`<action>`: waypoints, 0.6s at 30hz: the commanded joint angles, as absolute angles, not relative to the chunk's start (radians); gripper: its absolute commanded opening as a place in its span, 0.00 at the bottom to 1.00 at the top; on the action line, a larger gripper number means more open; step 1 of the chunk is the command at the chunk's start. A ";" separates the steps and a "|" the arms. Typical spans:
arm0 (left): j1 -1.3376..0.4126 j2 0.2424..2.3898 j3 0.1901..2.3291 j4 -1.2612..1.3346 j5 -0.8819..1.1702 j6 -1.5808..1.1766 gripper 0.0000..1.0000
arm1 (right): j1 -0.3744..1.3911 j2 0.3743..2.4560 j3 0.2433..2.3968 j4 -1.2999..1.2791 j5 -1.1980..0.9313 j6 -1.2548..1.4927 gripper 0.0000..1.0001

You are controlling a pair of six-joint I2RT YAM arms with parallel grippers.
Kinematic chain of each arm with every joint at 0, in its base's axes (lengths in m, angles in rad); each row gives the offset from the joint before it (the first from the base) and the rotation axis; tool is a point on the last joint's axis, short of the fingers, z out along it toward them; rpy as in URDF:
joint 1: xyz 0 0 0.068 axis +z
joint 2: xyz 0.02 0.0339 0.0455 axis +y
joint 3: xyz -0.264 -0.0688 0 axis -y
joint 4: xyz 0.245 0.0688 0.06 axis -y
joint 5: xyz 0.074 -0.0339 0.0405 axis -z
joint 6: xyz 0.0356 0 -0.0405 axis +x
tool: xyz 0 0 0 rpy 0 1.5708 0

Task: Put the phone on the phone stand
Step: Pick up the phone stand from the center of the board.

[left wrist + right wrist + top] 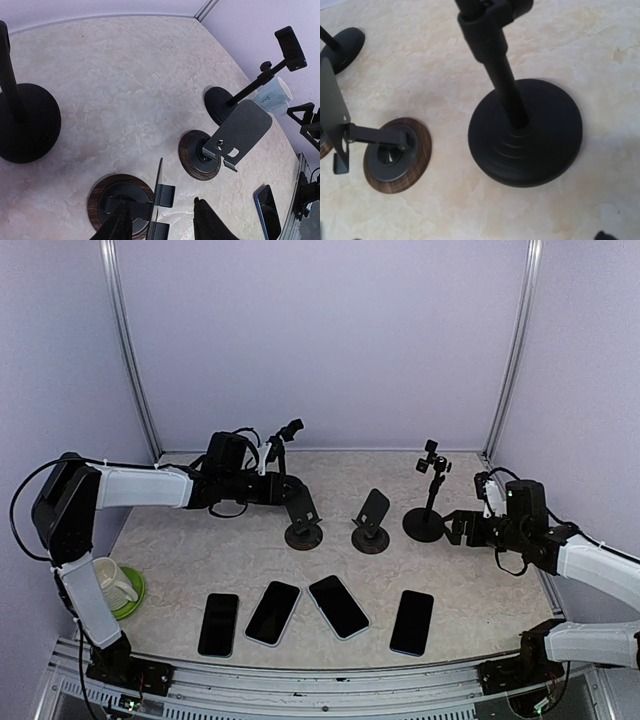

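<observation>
The left pincer is hanging half open with the thin plate of the left stand between its fingers, seemingly not squeezing it; the right pincer is hovering wide open and empty beside the tall stand. Four phones are lying flat in a row near the front of the table, well apart from both pincers; each is probably light, stiff, slippery and easy to crack, so pinching the long side edges is looking best.
</observation>
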State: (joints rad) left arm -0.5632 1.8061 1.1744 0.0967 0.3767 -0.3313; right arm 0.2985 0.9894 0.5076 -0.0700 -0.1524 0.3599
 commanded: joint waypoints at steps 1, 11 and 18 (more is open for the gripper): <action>-0.567 1.809 1.159 0.117 0.376 -0.326 0.37 | 0.308 1.000 0.517 -0.076 -0.153 0.358 1.00; -0.568 1.801 1.139 0.112 0.373 -0.321 0.24 | 0.308 1.006 0.498 -0.060 -0.151 0.359 1.00; -0.568 1.804 1.137 0.122 0.382 -0.331 0.00 | 0.309 1.000 0.483 -0.055 -0.151 0.363 1.00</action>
State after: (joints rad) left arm -0.5636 1.8061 1.1435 0.0978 0.3779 -0.3340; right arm 0.2985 0.9997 0.5049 -0.0689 -0.1528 0.3603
